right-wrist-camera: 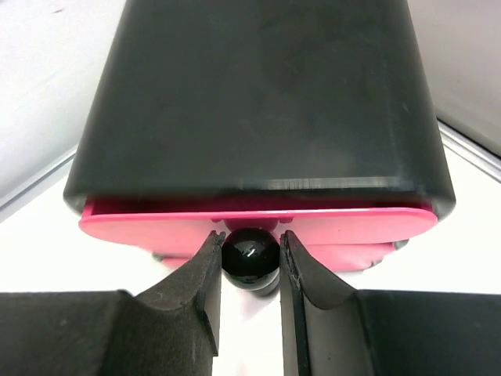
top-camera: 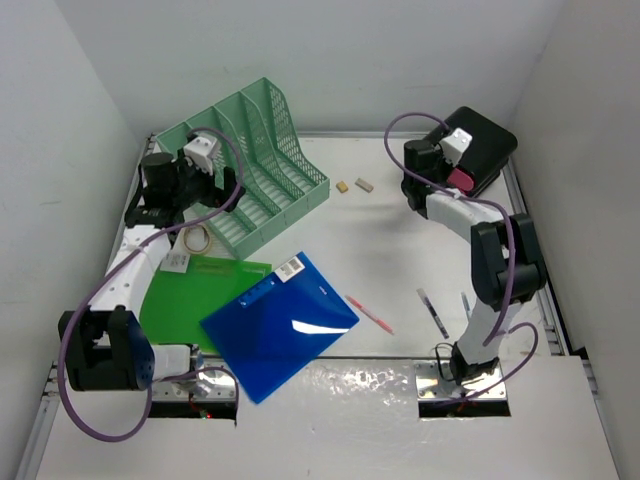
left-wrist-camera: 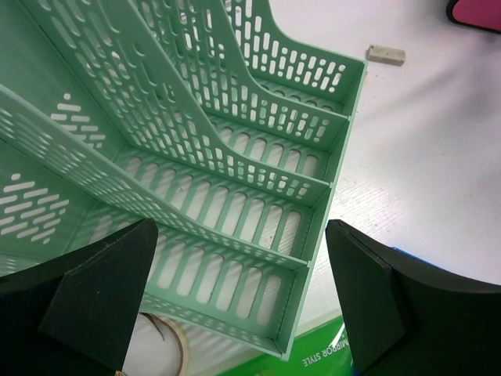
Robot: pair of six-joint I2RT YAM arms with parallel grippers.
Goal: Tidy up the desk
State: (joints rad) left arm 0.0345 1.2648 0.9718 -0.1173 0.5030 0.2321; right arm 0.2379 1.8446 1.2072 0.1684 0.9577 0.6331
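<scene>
Right gripper [right-wrist-camera: 249,249]: in the right wrist view I read its jaws as drawn narrow and clamped on the round black knob [right-wrist-camera: 250,258] of the pink drawer [right-wrist-camera: 329,223]. The drawer sits in the black box [right-wrist-camera: 258,94], which stands on the desk [right-wrist-camera: 35,262].

Left wrist view: the left gripper [left-wrist-camera: 243,298] is spread wide and holds nothing. Its fingers [left-wrist-camera: 94,298] hang above the near end of the green file rack [left-wrist-camera: 203,157]. A tape roll [left-wrist-camera: 178,338] lies just beside the rack's lowest slot. An eraser [left-wrist-camera: 386,54] lies on the desk beyond the rack's far corner.

Top view: the desk takes up the middle of the frame and carries every item. The rack is at the far left and the box at the far right corner. A blue folder [top-camera: 280,325] overlaps a green folder [top-camera: 185,295] near the left arm's base. A pink pen [top-camera: 370,313] lies just right of the blue folder. A second eraser [top-camera: 342,187] lies just beside the first.
</scene>
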